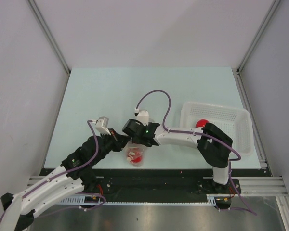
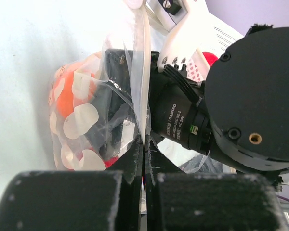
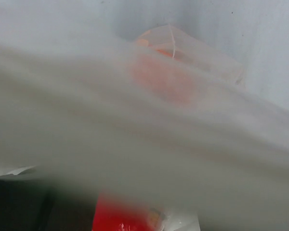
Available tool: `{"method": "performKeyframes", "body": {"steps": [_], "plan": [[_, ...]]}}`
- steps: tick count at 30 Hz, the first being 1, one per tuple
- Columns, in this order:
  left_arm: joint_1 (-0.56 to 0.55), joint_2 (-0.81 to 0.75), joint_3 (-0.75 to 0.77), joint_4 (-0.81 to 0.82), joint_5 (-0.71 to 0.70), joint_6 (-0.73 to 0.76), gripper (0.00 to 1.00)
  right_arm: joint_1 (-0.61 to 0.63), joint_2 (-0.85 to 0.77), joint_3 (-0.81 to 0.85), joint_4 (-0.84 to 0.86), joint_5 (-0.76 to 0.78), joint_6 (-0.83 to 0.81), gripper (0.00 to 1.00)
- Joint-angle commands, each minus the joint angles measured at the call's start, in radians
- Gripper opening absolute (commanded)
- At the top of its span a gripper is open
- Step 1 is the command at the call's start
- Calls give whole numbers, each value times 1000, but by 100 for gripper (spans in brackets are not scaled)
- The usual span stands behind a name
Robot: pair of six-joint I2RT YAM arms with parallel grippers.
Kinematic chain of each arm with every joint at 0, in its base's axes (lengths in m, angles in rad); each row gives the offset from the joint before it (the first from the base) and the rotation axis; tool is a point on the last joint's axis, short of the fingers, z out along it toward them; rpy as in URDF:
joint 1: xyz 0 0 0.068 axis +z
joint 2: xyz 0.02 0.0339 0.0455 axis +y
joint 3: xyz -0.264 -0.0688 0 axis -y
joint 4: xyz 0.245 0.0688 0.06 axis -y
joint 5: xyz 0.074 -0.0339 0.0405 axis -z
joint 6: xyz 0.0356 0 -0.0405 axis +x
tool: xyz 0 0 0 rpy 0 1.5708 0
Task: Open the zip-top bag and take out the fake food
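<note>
Where left jaws meet, zip-top bag (image 2: 84,144) rim pinched, fake food (image 2: 66,103) inside.

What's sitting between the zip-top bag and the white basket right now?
In the top view, only the right arm's white forearm crosses the stretch between the zip-top bag and the basket; no loose item shows on the table there.

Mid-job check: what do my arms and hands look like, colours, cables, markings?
Left arm: black links, white segment near its base. Right arm: white forearm, black elbow. Purple cables loop along both; a green light glows at the right wrist. The left hand has blocky black fingers with scuffed, whitish-flecked surfaces. The right wrist motor is a black cylinder printed DAMIAO.
</note>
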State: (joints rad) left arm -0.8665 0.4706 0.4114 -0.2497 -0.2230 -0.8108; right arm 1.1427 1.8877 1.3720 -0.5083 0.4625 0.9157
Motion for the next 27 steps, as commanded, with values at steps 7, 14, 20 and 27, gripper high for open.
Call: {"method": "performKeyframes", "body": {"steps": [7,14,20,27], "plan": [[-3,23,32,38,33,-2,0,-49,5,9,56,25,-103,79],[-3,13,18,38,43,-10,0,-81,47,-8,149,-27,-150,81],[-3,5,7,36,39,-19,0,-98,100,-17,223,-62,-175,74],[-3,0,10,21,27,-18,0,-74,64,-5,218,-15,-218,46]]}}
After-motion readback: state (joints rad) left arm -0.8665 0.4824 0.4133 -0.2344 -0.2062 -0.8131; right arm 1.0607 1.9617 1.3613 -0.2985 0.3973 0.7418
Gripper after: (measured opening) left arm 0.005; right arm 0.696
